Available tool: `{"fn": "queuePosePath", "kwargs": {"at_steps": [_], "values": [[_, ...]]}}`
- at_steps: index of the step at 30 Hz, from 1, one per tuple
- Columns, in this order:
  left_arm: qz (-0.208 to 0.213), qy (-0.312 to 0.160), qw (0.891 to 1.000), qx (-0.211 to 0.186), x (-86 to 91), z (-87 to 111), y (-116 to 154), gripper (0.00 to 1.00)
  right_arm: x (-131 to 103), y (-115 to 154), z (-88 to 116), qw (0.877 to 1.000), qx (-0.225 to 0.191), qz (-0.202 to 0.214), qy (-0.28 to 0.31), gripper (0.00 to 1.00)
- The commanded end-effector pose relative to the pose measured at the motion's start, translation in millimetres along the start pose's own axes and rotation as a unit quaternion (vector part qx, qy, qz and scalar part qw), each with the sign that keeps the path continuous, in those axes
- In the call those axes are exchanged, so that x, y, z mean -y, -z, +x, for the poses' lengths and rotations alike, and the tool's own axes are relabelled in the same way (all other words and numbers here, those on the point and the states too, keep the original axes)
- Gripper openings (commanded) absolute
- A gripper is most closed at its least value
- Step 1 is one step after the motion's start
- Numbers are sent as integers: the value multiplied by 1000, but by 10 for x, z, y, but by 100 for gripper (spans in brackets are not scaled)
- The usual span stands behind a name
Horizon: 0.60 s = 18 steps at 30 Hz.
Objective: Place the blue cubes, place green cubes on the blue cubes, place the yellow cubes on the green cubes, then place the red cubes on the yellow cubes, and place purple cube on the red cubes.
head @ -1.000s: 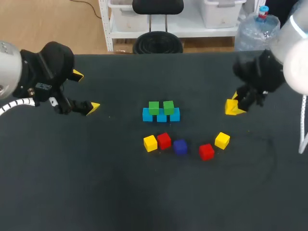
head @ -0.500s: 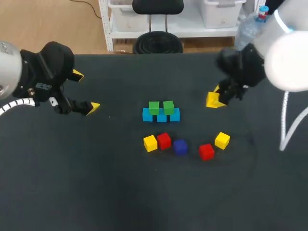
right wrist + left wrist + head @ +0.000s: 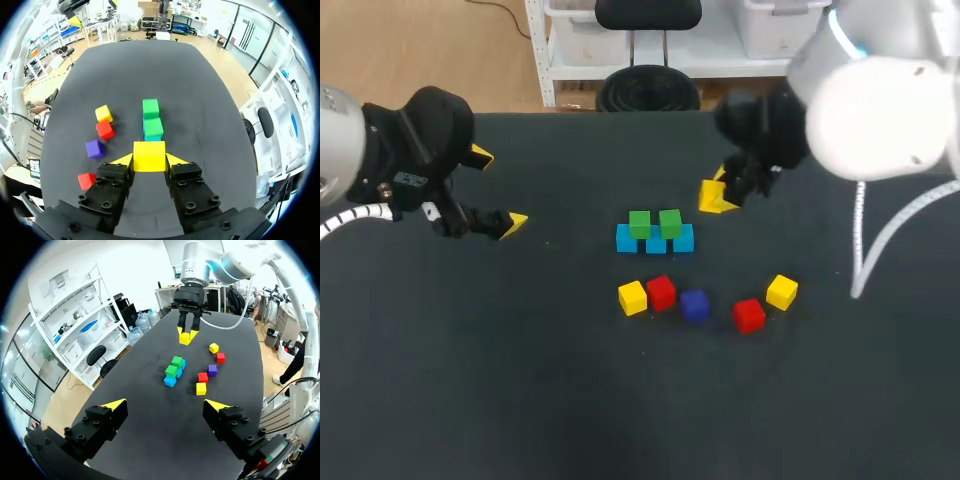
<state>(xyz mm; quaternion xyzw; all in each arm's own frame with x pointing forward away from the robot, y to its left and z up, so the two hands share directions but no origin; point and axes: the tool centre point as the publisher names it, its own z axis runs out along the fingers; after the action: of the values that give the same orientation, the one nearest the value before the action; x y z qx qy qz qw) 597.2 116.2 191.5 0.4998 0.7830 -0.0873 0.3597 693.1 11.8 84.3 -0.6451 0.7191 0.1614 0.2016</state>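
While the right gripper [image 3: 149, 161] is pinching a yellow cube [image 3: 149, 154] between both fingers, it is hanging at the stack's one o'clock, probably lining up to cap the green cubes [image 3: 655, 222] sitting on the blue cubes [image 3: 655, 240]. Left gripper [image 3: 498, 188] is idling wide open and empty at nine o'clock, well apart, likely parked clear. Red cubes [image 3: 661, 292] and purple cube [image 3: 694, 305] are lying at six o'clock, for later layers.

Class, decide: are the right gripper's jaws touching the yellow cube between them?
Touching. In the right wrist view, both jaws of the right gripper press against the yellow cube, no gap.
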Motion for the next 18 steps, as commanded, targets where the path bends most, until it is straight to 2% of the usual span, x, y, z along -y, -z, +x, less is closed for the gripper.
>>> {"fn": "queuePosePath", "kwargs": {"at_steps": [1, 18], "values": [[1, -1, 1000, 2, -9, 11, -1, 100, 80, -131, -155, 1000, -4, -8, -1, 0], [1, -1, 1000, 2, -9, 11, -1, 100, -55, -419, -468, 999, -19, -13, 25, 0]]}}
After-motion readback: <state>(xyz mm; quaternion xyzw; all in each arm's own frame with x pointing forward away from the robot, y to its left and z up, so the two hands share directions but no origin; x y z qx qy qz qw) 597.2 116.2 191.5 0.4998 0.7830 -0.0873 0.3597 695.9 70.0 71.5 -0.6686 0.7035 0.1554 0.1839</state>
